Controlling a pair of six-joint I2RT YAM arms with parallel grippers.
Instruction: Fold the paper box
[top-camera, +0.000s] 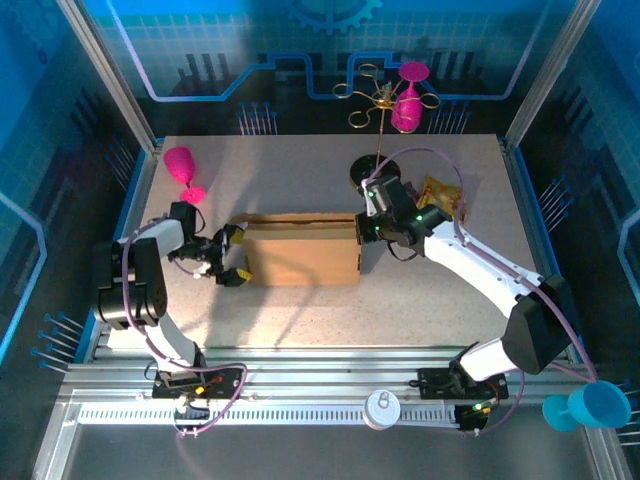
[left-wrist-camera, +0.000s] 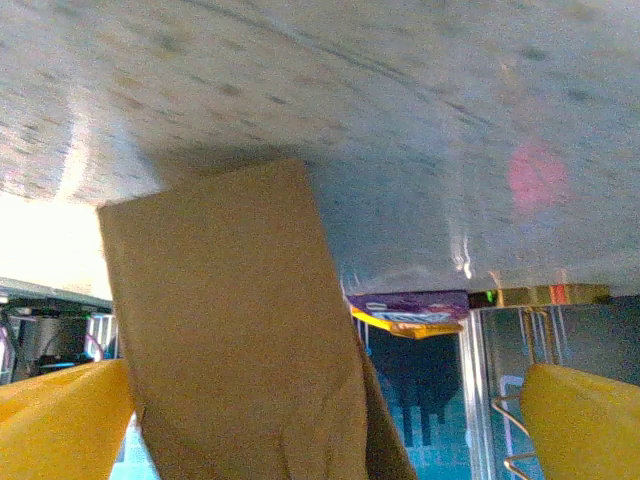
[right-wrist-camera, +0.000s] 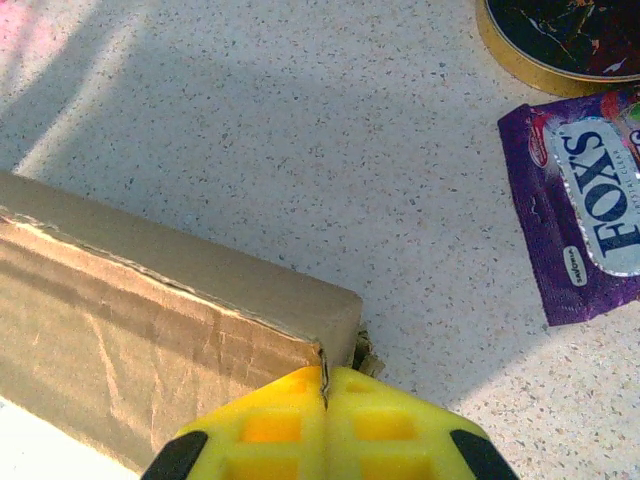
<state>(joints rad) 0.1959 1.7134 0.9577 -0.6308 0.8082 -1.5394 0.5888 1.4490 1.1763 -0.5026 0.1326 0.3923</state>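
The paper box (top-camera: 300, 250) is a plain brown carton lying mid-table, long side left to right. My left gripper (top-camera: 238, 257) stands open at its left end, one yellow finger on each side of that end. In the left wrist view the box's end panel (left-wrist-camera: 230, 330) rises between the wide-apart fingers (left-wrist-camera: 60, 420). My right gripper (top-camera: 362, 228) is at the box's far right corner. Seen from the right wrist, its yellow pads (right-wrist-camera: 290, 420) are pressed together on the thin cardboard edge at that corner of the box (right-wrist-camera: 150, 310).
A purple snack packet (right-wrist-camera: 590, 200) lies just right of the box, next to a black gold-rimmed disc (right-wrist-camera: 560, 40). A pink goblet (top-camera: 183, 170) lies behind my left arm. A gold wire stand with a pink glass (top-camera: 408, 100) is at the back.
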